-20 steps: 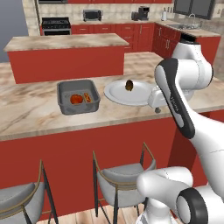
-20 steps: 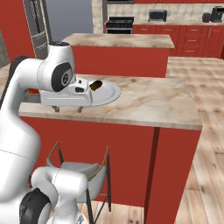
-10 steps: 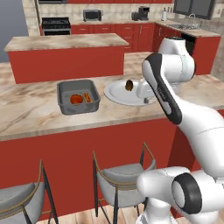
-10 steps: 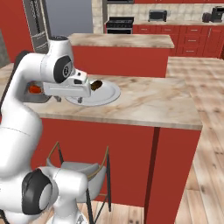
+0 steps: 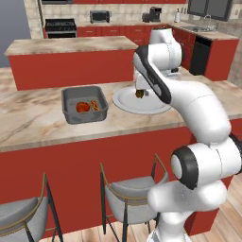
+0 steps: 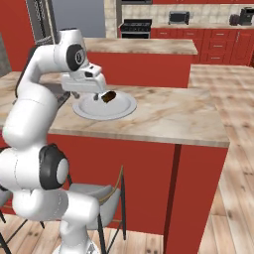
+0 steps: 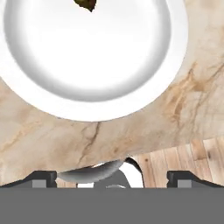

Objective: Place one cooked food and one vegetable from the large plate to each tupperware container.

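— How does the gripper stand?

— Its jaws are wide apart and hold nothing. It hangs over the large plate, above the side of the plate nearest the front edge of the worktop. In the hand view the two finger tips sit far from each other at the bottom, and the white plate lies below them, not touched.

— What is on the plate?

— One small dark brown piece of food, toward the far side of the plate. I cannot tell what kind of food it is. It lies apart from the gripper.

— And the containers?

— I see one dark grey tupperware container. It stands on the worktop just beside the plate, on the side away from the open end of the worktop, and the two do not touch. Inside it lie a round red-orange thing and a smaller orange piece next to it.

— Does something stand in the way?

— The arm's own upper link rises in front of the worktop. Beyond the plate, toward the open end, the worktop is bare marble up to its corner. Below the front edge stand two stools against the red cabinet front.
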Robot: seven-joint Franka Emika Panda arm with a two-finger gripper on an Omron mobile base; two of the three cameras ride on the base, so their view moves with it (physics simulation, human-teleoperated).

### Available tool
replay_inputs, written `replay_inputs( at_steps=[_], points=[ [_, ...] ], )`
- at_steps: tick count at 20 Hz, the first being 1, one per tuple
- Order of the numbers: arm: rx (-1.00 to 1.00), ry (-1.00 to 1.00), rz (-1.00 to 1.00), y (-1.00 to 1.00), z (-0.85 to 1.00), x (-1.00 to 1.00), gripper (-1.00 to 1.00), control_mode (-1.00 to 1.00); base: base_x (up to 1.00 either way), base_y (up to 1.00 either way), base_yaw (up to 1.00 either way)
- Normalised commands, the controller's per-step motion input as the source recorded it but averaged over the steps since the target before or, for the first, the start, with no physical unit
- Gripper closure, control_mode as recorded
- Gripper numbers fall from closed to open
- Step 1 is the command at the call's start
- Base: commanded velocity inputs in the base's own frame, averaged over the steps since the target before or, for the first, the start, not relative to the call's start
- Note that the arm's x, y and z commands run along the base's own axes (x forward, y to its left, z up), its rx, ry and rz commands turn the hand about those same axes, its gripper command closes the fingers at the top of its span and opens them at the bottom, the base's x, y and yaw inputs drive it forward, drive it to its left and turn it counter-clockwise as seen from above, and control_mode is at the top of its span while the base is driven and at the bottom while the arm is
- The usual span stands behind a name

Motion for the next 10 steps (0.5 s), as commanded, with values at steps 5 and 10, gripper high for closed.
replay_inputs(
  at_steps=[5, 10],
  points=[
    [0.0, 0.02, -0.13, -0.19, -0.52, 1.0, -1.0, -1.0, 0.0, 0.0, 0.0],
    [0.15, -0.03, -0.25, -0.1, -0.39, 0.89, -1.0, -1.0, 0.0, 0.0, 0.0]
  ],
)
